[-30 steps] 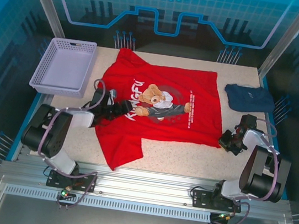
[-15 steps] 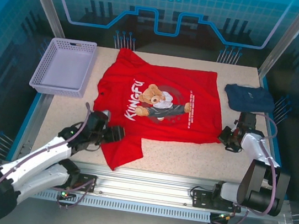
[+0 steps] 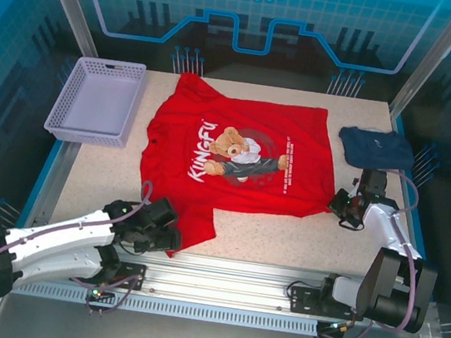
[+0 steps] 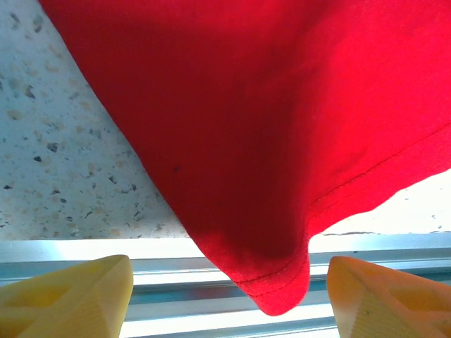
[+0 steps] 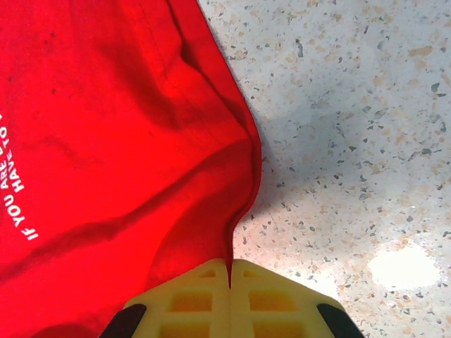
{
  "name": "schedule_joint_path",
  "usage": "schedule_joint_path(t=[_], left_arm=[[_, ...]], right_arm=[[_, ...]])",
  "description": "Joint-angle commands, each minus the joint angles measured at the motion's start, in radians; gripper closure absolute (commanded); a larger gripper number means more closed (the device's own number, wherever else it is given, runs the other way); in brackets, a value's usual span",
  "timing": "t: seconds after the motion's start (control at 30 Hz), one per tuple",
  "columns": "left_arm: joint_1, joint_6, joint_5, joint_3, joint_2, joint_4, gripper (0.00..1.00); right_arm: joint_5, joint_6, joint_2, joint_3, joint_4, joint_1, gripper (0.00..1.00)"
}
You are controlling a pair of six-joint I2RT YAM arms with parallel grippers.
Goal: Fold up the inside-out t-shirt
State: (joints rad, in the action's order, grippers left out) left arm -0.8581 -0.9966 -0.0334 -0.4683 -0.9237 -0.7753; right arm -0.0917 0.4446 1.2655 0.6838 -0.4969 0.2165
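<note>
We find the t-shirt (image 3: 248,191) spread flat on the tabletop (image 3: 283,238), printed face up. The left claw (image 3: 163,226) stands wide at the near edge. Its yellow fingers (image 4: 77,299) sit on either side of the garment's lowest corner, apart from the cloth. The right claw (image 5: 229,278) is closed, pinching the hem at the shirt's right edge. A folded navy garment (image 3: 376,146) lies near, farther back.

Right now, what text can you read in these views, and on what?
"KUNGFU": white, on the red t-shirt, beside the bear print.
"IF YOU ARE" / "HAVE TO": same shirt, cut off in the right wrist view.
Small lines right of the bear: too small to read.
</note>
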Motion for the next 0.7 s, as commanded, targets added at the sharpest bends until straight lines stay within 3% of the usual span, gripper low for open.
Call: schedule_joint_path(t=[0.0,0.33,0.67], left_arm=[[-0.011,-0.005,0.034,-0.010,-0.051,0.019,0.28],[-0.071,0.027,0.000,-0.049,-0.193,0.064,0.50],[-0.072,0.035,-0.018,-0.045,-0.174,0.069,0.68]], right_arm=[[-0.023,0.002,-0.021,-0.014,0.006,-0.011,0.99],[-0.026,-0.002,-0.020,-0.014,0.006,-0.011,0.99],[-0.024,-0.003,-0.022,-0.018,0.008,-0.012,0.99]])
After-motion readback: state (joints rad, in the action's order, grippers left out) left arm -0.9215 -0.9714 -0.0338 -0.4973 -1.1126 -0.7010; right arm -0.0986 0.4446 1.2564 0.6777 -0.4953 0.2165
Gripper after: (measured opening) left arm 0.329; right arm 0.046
